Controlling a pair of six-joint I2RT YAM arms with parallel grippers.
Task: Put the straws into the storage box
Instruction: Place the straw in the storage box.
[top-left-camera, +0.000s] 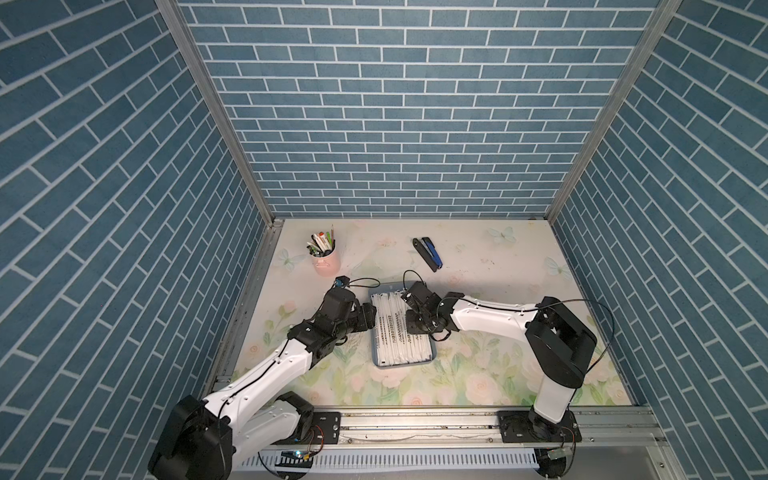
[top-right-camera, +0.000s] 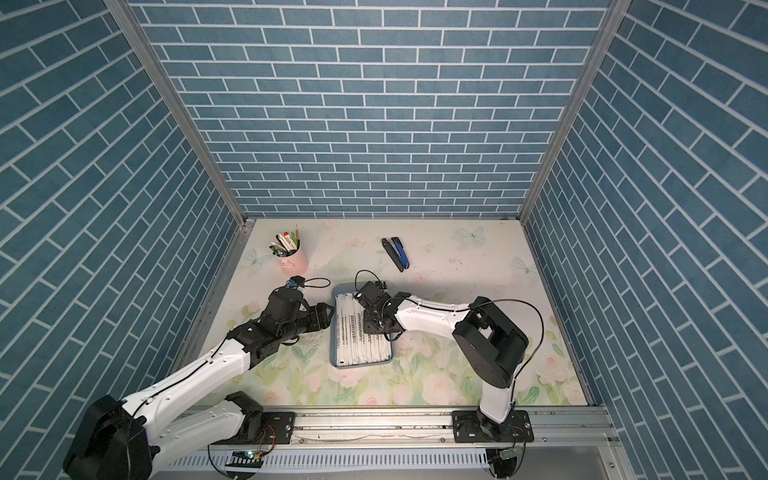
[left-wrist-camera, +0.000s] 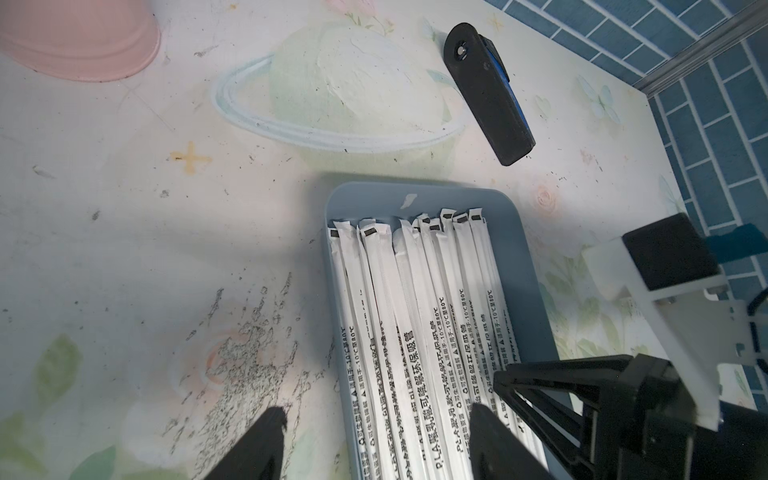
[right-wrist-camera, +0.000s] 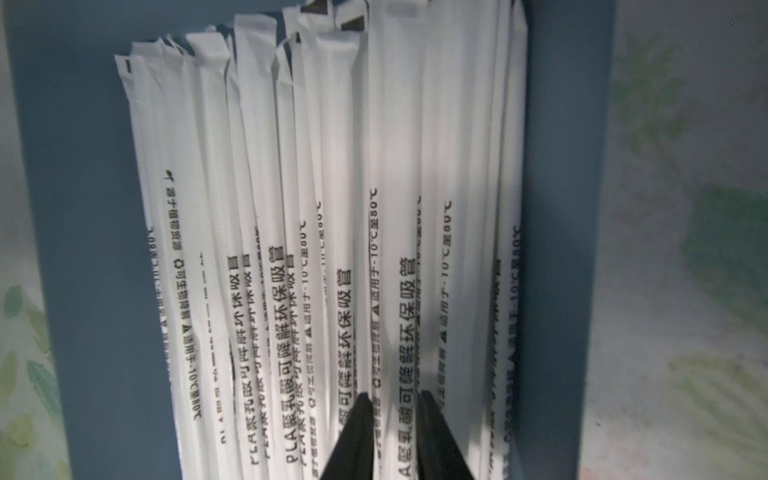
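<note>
White straws (right-wrist-camera: 332, 166) in box (right-wrist-camera: 83, 208), lengthwise near to far.
Right tool (right-wrist-camera: 395, 419) above, tips barely parted astride one, hold unclear; left tool (left-wrist-camera: 376, 415) gaping at left rim.

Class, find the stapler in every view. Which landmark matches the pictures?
In a top view: the stapler lies beyond the tray's far end.
In a top view: same spot.
Left wrist: beyond the tray's far end.
Right wrist: not in it.
Shared landmark: the tray of straws.
</note>
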